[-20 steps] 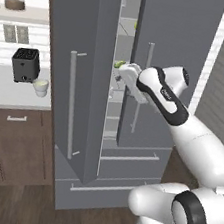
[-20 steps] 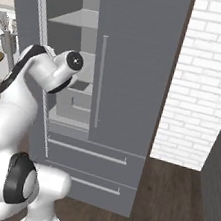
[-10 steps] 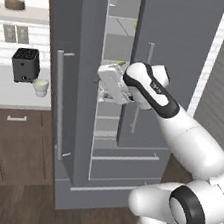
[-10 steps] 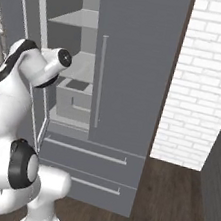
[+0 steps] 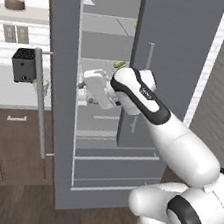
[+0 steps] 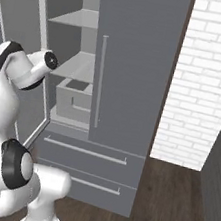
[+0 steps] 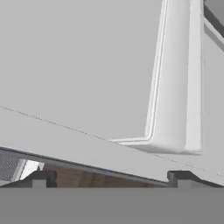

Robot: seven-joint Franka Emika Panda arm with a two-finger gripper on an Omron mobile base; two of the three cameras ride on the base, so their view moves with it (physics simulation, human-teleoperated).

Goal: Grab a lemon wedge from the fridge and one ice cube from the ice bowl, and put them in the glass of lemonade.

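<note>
The grey fridge point(image 5: 173, 52) stands with its left door point(image 5: 56, 76) swung wide open; its right door point(image 6: 135, 61) is closed. A tiny yellow-green lemon wedge point(image 5: 120, 63) lies on a shelf inside, up and to the right of my hand. My gripper point(image 5: 82, 86) reaches into the opening, pointing left toward the inner face of the door. It is open with nothing between its fingertips point(image 7: 39, 178). The glass of lemonade point(image 5: 40, 87) stands on the counter, partly behind the door's handle point(image 5: 39, 109). The ice bowl is out of view.
A black toaster point(image 5: 23, 65) sits on the white counter point(image 5: 6, 91) over brown cabinets point(image 5: 8, 145). Two fridge drawers point(image 5: 111, 169) lie below the doors. A grey bin point(image 6: 74, 99) sits on a lower shelf inside. A white brick wall point(image 6: 207, 87) stands at the right.
The fridge's left door has swung further open to the left. My hand has moved left and a little down, into the opening. The gripper stays open.
</note>
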